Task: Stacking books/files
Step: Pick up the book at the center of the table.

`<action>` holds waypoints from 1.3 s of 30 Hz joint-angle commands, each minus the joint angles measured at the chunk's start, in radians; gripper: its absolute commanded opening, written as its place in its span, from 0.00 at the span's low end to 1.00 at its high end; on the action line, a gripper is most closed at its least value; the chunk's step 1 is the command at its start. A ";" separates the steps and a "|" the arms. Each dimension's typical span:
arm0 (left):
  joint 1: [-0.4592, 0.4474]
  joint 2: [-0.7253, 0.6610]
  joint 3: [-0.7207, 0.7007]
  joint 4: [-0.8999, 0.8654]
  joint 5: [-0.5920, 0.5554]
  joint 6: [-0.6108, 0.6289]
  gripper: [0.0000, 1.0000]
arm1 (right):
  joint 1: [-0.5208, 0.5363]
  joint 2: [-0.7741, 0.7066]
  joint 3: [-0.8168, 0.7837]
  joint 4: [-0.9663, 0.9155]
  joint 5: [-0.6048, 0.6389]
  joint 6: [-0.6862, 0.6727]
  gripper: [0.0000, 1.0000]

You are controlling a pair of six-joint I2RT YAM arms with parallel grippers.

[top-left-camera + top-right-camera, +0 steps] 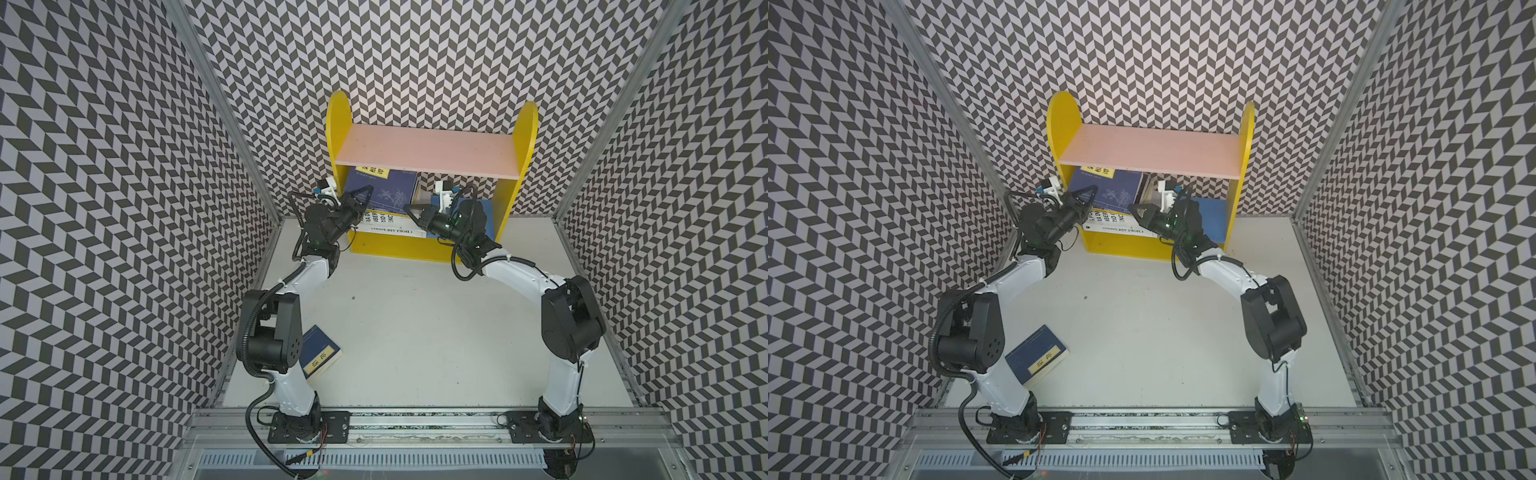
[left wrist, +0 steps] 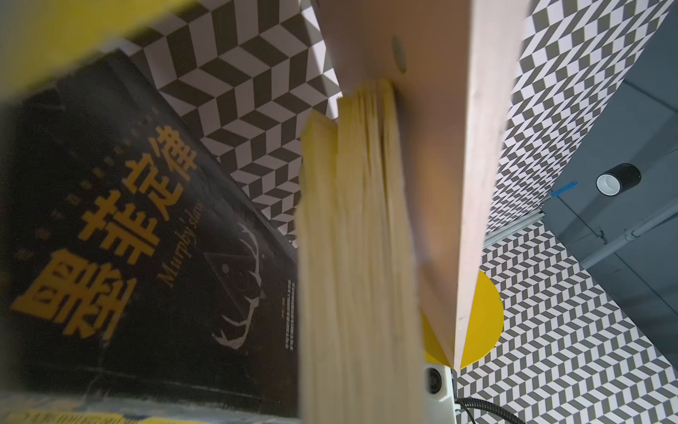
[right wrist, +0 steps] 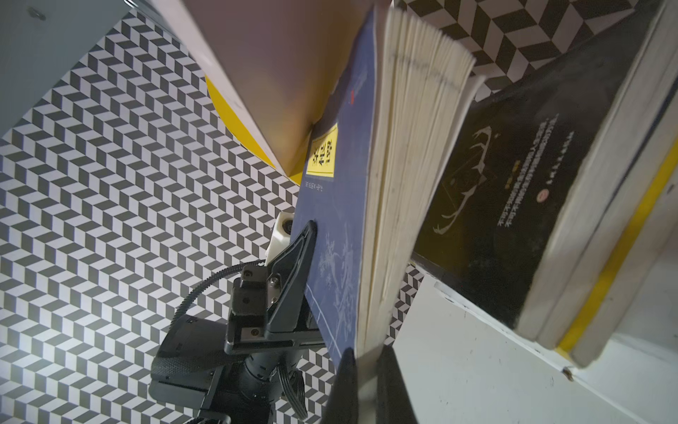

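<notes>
Looking down in both top views, a navy paper book with a yellow label (image 1: 388, 191) stands tilted in the low part of the yellow wooden shelf with a pink top board (image 1: 525, 137), over flat white books with black letters (image 1: 386, 227). The left gripper (image 1: 359, 196) touches its cover and the right gripper (image 1: 411, 209) its near edge. A second navy book with a yellow label (image 1: 320, 357) lies on the white table (image 1: 415, 324), partly hidden by the left arm, which could bump it.

In the left wrist view, cream page edges (image 2: 356, 238) touch the pink board (image 2: 440, 147), beside a black book with gold letters (image 2: 146, 238). No fingers show, but the left gripper is nearly together.

In the right wrist view, the right gripper's two dark fingers (image 3: 343, 389) are squeezed together on the low corner of the tilted navy book. The pages fan out, so the book could twist, slip free and flop down. Its top looks pressed against the board, so a hard push could bend it. The left gripper's flat finger only rests on the cover, so it may not stop a fall.
</notes>
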 commanded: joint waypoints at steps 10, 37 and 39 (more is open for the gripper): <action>0.004 0.036 0.088 -0.124 0.009 0.084 0.54 | -0.001 0.078 0.122 -0.006 0.180 -0.055 0.03; 0.158 -0.287 -0.118 -0.454 -0.286 0.515 0.87 | -0.008 0.136 0.294 -0.170 0.070 -0.088 0.04; 0.161 -0.276 -0.106 -0.456 -0.270 0.532 0.87 | -0.009 0.137 0.299 -0.173 0.071 -0.091 0.04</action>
